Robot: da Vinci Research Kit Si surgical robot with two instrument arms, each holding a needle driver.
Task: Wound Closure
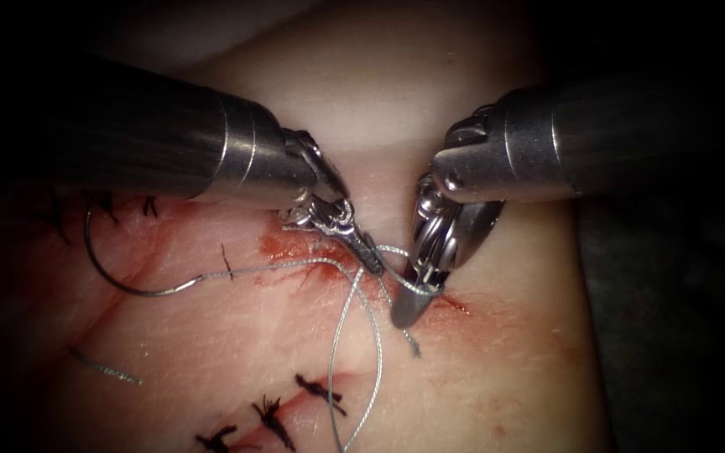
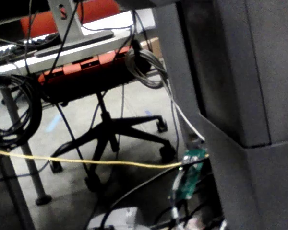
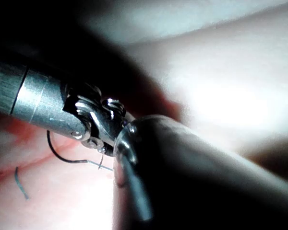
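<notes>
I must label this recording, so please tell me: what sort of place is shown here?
Probably a robotics lab bench, not a clinic: pale pork tissue carrying dark stitch knots, a black wheeled office chair, and loose black cables.

Bright centre, dark surround

In the endoscope view light falls from the front onto the tissue (image 1: pixel 497 369), fading to black at the edges; glare streaks both shafts. The left wrist view is dim, soft and blurred throughout. In the right wrist view a washed-out bright patch burns out the tissue, and the near shaft is dark and out of focus.
</notes>
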